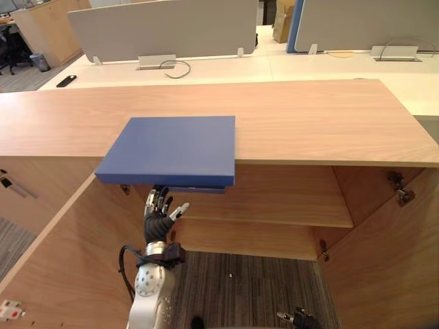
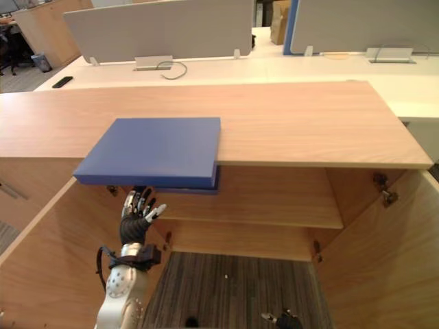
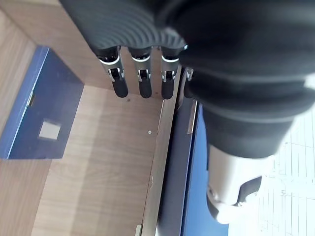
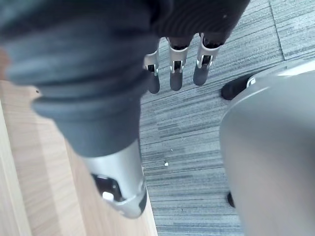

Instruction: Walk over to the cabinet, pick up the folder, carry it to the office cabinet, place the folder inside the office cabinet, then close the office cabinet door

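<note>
The robot's right hand [image 4: 175,71] hangs low over the grey striped carpet [image 1: 240,288], its fingers [image 4: 203,69] straight and released, holding nothing. Beyond it, the left hand [image 1: 156,216] is raised between the 2 open light-wood cabinet doors [image 1: 68,274], fingers [image 3: 140,81] straight and loose, grasping nothing. Their tips sit just under the overhanging near edge of the flat blue rectangular folder [image 1: 171,147]; whether they touch it cannot be told. The folder lies on the long light-wood cabinet worktop [image 1: 309,116], at its front edge and left of the middle, with its near left corner jutting out past that edge. Inside the cabinet, a wooden shelf [image 1: 274,212] runs across. Past the worktop's far edge stand white desks [image 1: 274,65] with grey divider panels [image 1: 164,27], and a small black object [image 1: 66,81] lies on the left desk.
</note>
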Robot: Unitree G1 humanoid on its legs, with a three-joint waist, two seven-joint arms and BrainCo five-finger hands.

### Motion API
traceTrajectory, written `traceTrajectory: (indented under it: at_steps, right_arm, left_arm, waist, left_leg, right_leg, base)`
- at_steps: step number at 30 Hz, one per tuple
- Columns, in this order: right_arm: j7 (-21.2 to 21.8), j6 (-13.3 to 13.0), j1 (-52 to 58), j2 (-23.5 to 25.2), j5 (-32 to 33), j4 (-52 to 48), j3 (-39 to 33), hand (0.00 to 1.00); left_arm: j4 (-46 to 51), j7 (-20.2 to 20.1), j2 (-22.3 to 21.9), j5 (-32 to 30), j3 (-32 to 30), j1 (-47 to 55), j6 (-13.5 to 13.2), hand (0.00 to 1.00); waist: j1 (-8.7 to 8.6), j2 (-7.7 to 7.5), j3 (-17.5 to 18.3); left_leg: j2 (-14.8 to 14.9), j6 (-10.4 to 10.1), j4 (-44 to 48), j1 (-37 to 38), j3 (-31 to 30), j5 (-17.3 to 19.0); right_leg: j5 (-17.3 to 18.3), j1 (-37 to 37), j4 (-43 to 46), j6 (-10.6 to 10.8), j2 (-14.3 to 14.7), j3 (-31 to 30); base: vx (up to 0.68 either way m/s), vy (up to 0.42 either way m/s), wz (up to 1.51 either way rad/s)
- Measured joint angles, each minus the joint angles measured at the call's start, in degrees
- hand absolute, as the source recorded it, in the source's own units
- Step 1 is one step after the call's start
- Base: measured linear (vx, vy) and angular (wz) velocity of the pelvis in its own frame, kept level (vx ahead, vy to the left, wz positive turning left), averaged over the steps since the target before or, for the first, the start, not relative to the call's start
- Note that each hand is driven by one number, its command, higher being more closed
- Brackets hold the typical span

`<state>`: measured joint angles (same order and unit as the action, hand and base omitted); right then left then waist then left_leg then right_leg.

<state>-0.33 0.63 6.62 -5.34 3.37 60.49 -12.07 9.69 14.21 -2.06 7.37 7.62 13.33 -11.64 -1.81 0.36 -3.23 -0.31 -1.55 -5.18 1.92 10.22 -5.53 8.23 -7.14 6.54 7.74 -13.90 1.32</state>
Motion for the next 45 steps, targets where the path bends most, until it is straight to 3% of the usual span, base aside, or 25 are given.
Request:
traceTrajectory:
  at_steps: [3, 5, 11, 17, 21, 29, 40, 45]
  right_arm:
    - [-1.48, 0.0, 1.17, -0.14, -0.01, -0.09, 0.86, 0.0]
    - [-2.01, 0.03, 1.81, -0.22, -0.01, -0.09, 0.91, 0.0]
    - [-2.3, 0.84, 3.32, -0.25, -0.01, 0.04, 0.98, 0.0]
    - [-2.24, 1.16, 3.22, -0.32, -0.01, 0.45, 2.28, 0.0]
    - [-2.08, 1.48, 2.78, 0.34, 0.0, 1.08, 3.3, 0.0]
    - [-1.97, 1.5, 2.68, 0.7, 0.17, 1.26, 3.22, 0.0]
    - [-1.9, 1.54, 1.79, 1.26, 0.21, 2.71, 2.42, 0.0]
    - [-1.32, 1.6, 1.79, 1.24, 0.18, 3.33, 1.8, 0.0]
  left_arm:
    - [0.15, 4.85, -0.33, -6.72, 1.7, 0.02, 0.16, 0.0]
    - [0.48, 5.52, -0.28, -7.63, 2.67, -0.12, 0.86, 0.0]
    - [-0.38, 3.05, 0.07, -6.63, 4.34, -0.15, 2.6, 0.0]
    - [-4.0, 0.4, 0.73, -2.83, 4.43, -0.25, 3.51, 0.0]
    - [-6.81, -0.14, 2.41, -2.29, 4.45, -0.93, 3.91, 0.0]
    - [-8.13, -0.08, 2.86, -2.31, 3.75, -1.24, 4.62, 0.0]
    - [-7.96, 4.85, 3.61, -3.43, 2.06, -11.5, 5.17, 0.0]
    - [-3.45, 6.69, 3.43, -4.64, 3.18, -16.63, 5.96, 0.0]
  waist:
    - [0.54, -0.31, 0.35]
    - [0.7, -0.47, 0.61]
    - [0.79, -0.87, 1.35]
    - [0.78, -1.38, 1.68]
    - [0.66, -2.97, 2.28]
    - [0.11, -3.59, 2.75]
    - [-1.09, -4.43, 2.99]
    - [-1.86, -4.55, 3.24]
  left_leg:
    - [-0.15, -0.05, -0.06, -0.68, -0.8, -0.28]
    - [-0.15, -0.31, -0.11, -1.28, -1.38, -1.08]
    - [1.53, -1.49, -0.13, -1.37, -3.03, -2.72]
    - [1.7, -1.83, -0.14, -1.41, -3.2, -2.78]
    - [1.77, -2.12, -0.15, -0.71, -3.32, -2.65]
    - [1.8, -2.16, -0.17, -0.7, -3.33, -2.62]
    - [1.81, -2.39, -0.16, -0.66, -3.1, -2.43]
    - [3.23, -2.54, -0.08, -0.7, -1.24, -2.6]
  right_leg:
    - [1.11, 0.32, -0.04, 0.22, -0.01, 0.13]
    - [2.36, 0.63, -0.02, 0.63, 0.04, 0.41]
    - [3.04, 0.04, 0.03, -0.1, 2.16, 2.21]
    - [3.04, -0.45, -0.7, -0.24, 2.41, 2.62]
    - [2.9, -1.96, -1.6, -0.42, 2.52, 3.11]
    - [2.75, -2.02, -2.04, -0.56, 2.54, 3.12]
    - [2.44, -2.14, -2.39, -0.63, 2.55, 2.92]
    - [1.03, -0.78, -2.13, -0.67, 3.41, 1.03]
  base:
    - [-0.11, -0.03, 0.04]
    - [-0.09, -0.08, 0.16]
    - [-0.02, -0.084, 0.13]
    - [0.03, -0.027, 0.02]
    - [0.03, -0.016, 0.04]
    - [0.0, 0.0, 0.0]
    - [0.0, 0.0, 0.0]
    - [-0.01, -0.005, -0.21]
